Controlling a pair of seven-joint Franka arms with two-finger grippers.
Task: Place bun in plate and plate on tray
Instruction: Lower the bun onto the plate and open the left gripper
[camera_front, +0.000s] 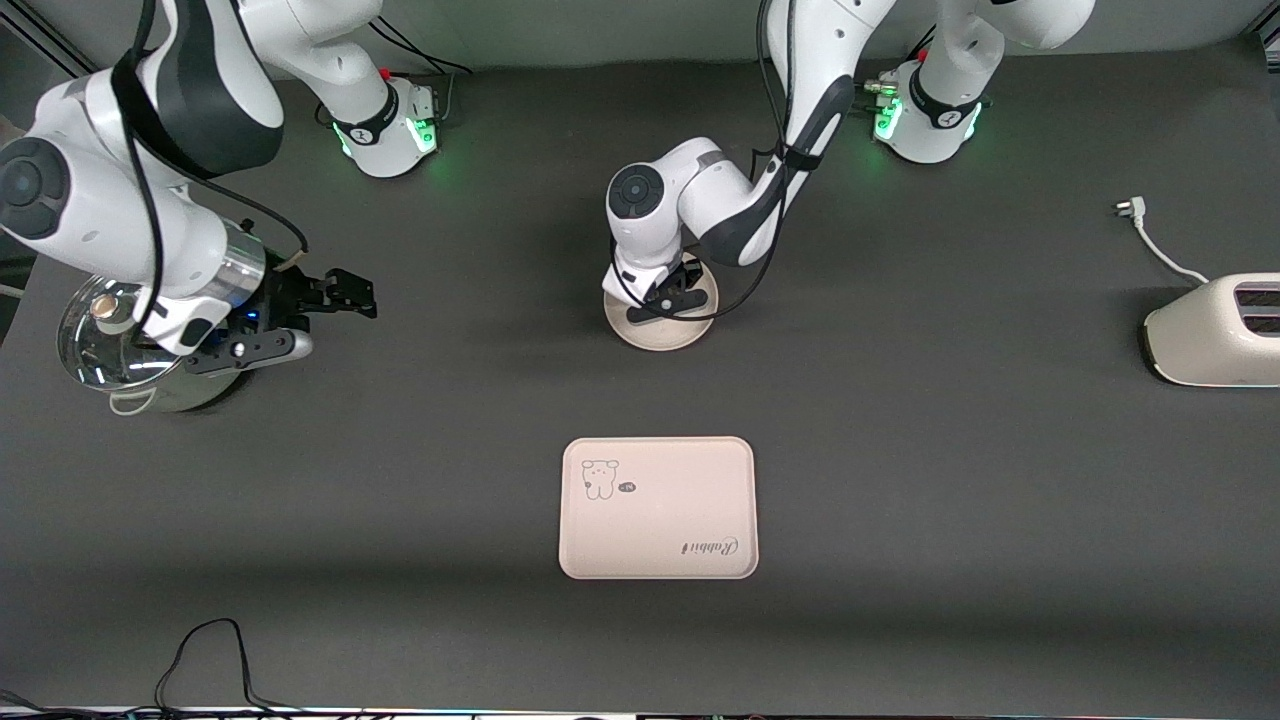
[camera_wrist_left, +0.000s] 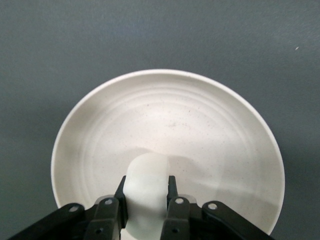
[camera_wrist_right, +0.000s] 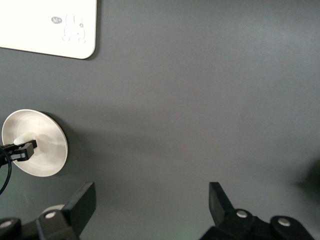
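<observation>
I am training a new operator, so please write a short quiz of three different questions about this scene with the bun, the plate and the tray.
1. True or false: the plate already rests on the tray.
2. Multiple choice: what is the left gripper shut on? A) the plate's rim B) the bun C) nothing
3. Fill in: the right gripper is ____ and waits above the table, beside a metal pot at the right arm's end.

Key
1. False: the plate lies on the table, farther from the front camera than the tray.
2. B: it holds the bun over the plate.
3. open
</observation>
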